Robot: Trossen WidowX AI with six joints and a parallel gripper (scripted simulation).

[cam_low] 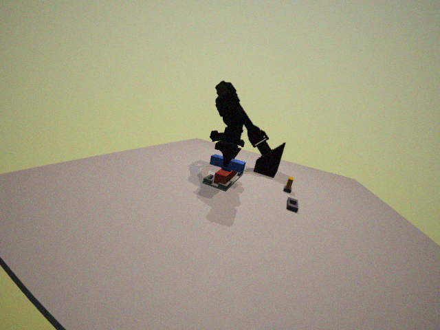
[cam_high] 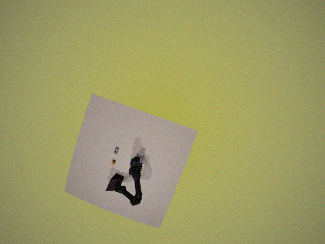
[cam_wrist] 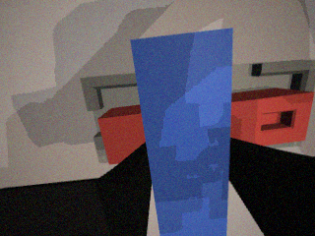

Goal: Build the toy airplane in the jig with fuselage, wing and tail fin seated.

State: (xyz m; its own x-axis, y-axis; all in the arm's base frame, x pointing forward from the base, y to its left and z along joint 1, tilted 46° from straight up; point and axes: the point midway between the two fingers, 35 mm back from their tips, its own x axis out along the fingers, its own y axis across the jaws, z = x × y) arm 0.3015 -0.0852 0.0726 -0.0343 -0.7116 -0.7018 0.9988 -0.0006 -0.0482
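My gripper (cam_low: 226, 164) (cam_wrist: 180, 144) is shut on the blue wing (cam_low: 237, 166) (cam_wrist: 184, 113) and holds it level, crosswise over the middle of the red fuselage (cam_low: 221, 177) (cam_wrist: 243, 118). The fuselage lies lengthwise in the grey jig (cam_low: 224, 186) (cam_wrist: 109, 82). The wing is low over the fuselage's top; its tab and the wing socket are hidden, so contact or seating cannot be told. The tail socket shows open and empty in the wrist view. The orange tail fin (cam_high: 112, 162) (cam_low: 290, 181) stands upright in a small dark holder (cam_low: 287, 190), away from the jig.
An empty grey holder (cam_high: 116, 150) (cam_low: 292, 205) with a square opening stands near the tail fin. The arm's dark base (cam_high: 114, 183) (cam_low: 269, 165) is on the tail fin's other side. The pale table (cam_high: 104, 113) (cam_low: 159, 248) bears the jig and holders.
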